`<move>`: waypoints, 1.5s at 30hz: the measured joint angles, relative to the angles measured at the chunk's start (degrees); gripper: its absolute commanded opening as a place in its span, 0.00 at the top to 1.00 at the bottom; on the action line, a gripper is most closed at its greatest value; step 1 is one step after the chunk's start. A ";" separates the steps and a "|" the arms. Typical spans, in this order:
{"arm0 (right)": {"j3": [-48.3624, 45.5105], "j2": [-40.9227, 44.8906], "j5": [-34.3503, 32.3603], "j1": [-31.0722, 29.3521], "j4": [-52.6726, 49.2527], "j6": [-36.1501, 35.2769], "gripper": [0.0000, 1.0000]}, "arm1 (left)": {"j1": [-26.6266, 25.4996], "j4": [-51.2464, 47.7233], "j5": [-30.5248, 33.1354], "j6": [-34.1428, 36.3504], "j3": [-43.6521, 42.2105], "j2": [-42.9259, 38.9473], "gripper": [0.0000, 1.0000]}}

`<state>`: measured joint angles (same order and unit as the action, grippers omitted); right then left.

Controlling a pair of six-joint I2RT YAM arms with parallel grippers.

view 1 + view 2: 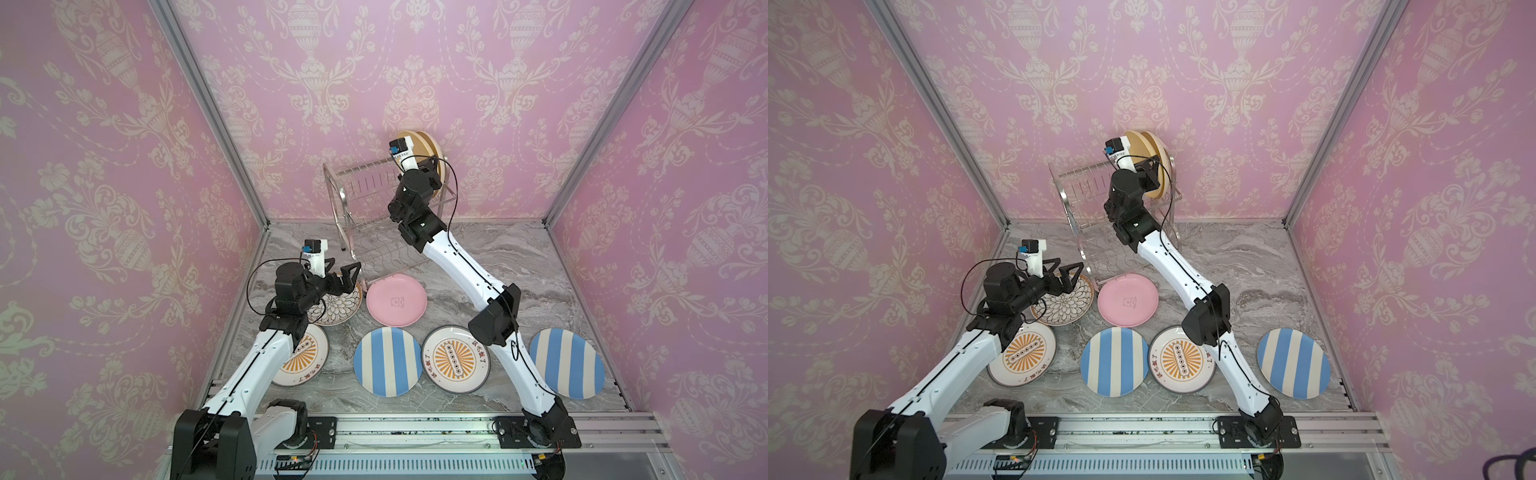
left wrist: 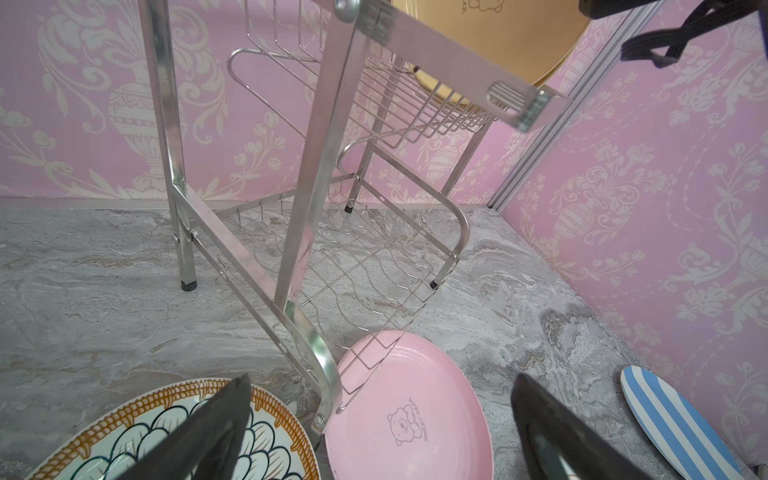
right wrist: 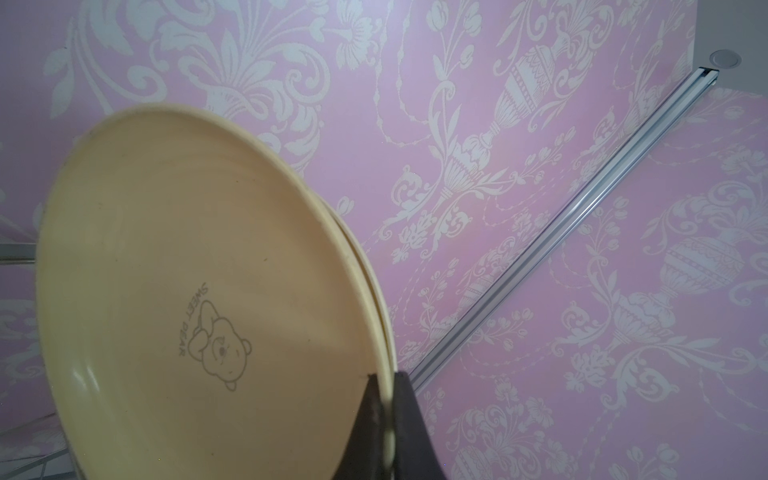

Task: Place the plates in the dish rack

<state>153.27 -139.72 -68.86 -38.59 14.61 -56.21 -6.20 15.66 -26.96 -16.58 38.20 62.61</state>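
The silver dish rack (image 1: 361, 183) (image 1: 1084, 183) (image 2: 316, 166) stands at the back. At its upper tier's right end a cream-yellow plate with a bear drawing (image 1: 415, 141) (image 1: 1140, 143) (image 3: 187, 270) stands on edge. My right gripper (image 1: 430, 166) (image 1: 1152, 166) (image 3: 384, 376) is shut on its rim. A second plate of similar colour (image 1: 436, 149) (image 3: 376, 291) stands right behind it. My left gripper (image 1: 343, 270) (image 1: 1064, 270) (image 2: 382, 382) hangs open and empty above the black-petal plate (image 1: 338, 307) (image 2: 124, 432) and the pink plate (image 1: 396, 300) (image 2: 415, 415).
Flat on the marble lie two blue-striped plates (image 1: 388, 360) (image 1: 567, 362) and two orange sunburst plates (image 1: 455, 358) (image 1: 305, 357). The pink plate's far edge sits under the rack's lower shelf corner. Pink walls close in on three sides.
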 measured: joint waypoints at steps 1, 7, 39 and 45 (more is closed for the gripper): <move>0.00 0.00 -0.02 0.00 0.00 0.20 0.96 | 0.00 0.00 0.00 0.00 0.00 0.09 0.01; 0.00 0.00 0.00 0.26 -0.44 1.36 0.90 | 0.00 -0.07 0.00 0.00 0.00 0.20 0.01; -0.22 2.12 2.27 0.26 -11.98 9.94 0.75 | 0.00 -0.09 -0.02 -0.02 0.44 0.94 0.01; -0.22 3.39 2.95 0.26 -16.02 13.33 0.77 | 0.00 -0.07 -0.42 -0.07 0.57 1.66 0.01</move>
<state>153.05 -136.33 -65.91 -38.33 -1.41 -42.87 -6.20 15.59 -27.38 -16.64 38.76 64.27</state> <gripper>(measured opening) 0.233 0.993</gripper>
